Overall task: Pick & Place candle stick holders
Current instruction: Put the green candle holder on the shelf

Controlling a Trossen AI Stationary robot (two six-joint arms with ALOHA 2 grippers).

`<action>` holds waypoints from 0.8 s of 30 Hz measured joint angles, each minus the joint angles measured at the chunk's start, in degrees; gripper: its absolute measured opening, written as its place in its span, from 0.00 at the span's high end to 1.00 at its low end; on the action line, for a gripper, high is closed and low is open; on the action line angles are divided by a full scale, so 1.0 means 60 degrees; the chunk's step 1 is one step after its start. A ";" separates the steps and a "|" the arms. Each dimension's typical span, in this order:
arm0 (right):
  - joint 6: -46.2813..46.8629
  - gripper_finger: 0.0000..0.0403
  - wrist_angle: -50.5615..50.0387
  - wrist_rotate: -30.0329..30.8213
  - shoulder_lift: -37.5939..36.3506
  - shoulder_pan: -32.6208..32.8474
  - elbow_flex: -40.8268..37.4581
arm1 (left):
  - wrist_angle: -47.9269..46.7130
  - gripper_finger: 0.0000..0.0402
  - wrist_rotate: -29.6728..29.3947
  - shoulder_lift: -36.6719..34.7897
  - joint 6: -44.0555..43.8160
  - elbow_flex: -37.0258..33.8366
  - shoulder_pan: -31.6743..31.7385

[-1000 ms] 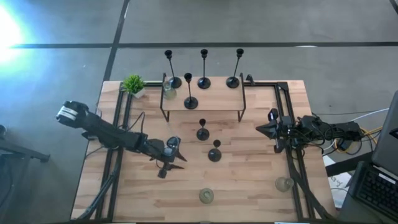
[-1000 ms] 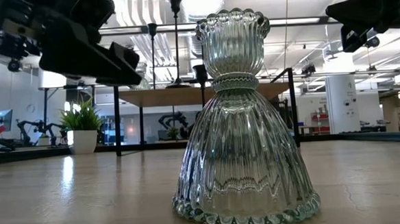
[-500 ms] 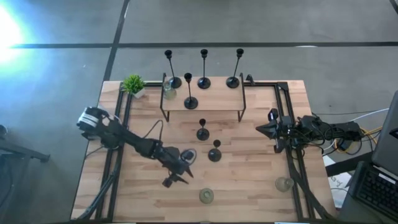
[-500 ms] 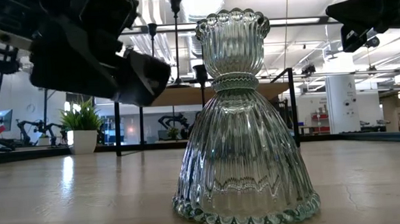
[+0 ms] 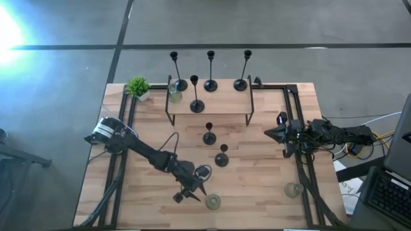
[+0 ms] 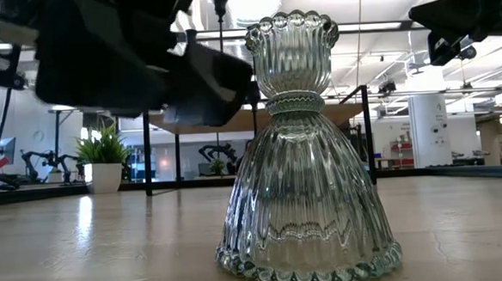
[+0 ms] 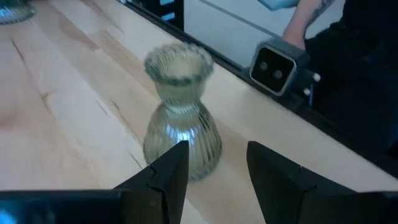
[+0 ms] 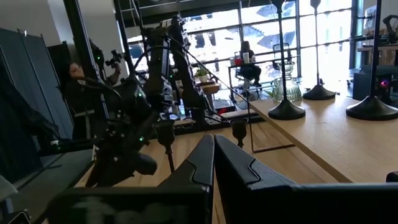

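Near the counter's (image 5: 257, 186) front edge, the left gripper (image 5: 198, 190) hovers jaws spread just beside a ribbed glass candle holder (image 5: 213, 202). Bare wood lies around it. The right gripper (image 5: 277, 133) waits at the right edge, jaws pressed together.

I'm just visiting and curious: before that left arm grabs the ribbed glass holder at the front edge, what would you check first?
1. Left gripper jaws open: ok, a clear gap shows.
2. Glass holder upright: ok, standing on its wide base.
3. Gripper lined up with it: ok, the holder sits just ahead of the gap.
4. Jaws around the holder: not ok, still short of it.
5. Nothing crowding it: ok, the nearest black holder stands apart.
6. Right gripper out of the way: ok, parked at the table's right side, shut.
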 joint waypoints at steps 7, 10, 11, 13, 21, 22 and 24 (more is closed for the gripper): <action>0.0000 0.98 -0.0025 0.0000 0.0036 0.0000 0.0000 | -0.0067 0.59 -0.0009 0.0015 -0.0210 0.0212 0.0000; 0.0015 0.98 -0.0056 0.0000 0.0044 -0.0004 0.0000 | -0.0103 0.57 -0.0064 0.0046 -0.0223 0.0212 -0.0007; 0.0014 0.98 -0.0062 0.0003 0.0044 -0.0004 0.0000 | -0.0097 0.55 -0.0163 0.0091 -0.0225 0.0212 -0.0007; 0.0004 0.98 -0.0058 0.0001 0.0040 -0.0004 0.0000 | -0.0131 0.51 -0.0511 0.0132 -0.0236 0.0210 -0.0007; 0.0019 0.98 -0.0055 0.0000 0.0040 -0.0004 0.0000 | -0.0068 0.30 -0.0812 0.0132 -0.0296 0.0415 -0.0061; 0.0005 0.98 -0.0055 0.0000 0.0040 -0.0003 -0.0003 | -0.0083 0.29 -0.0809 0.0132 -0.0249 0.0423 -0.0082; 0.0011 0.98 -0.0055 0.0000 0.0040 -0.0004 0.0000 | -0.0118 0.28 -0.0782 0.0132 -0.0240 0.0431 -0.0126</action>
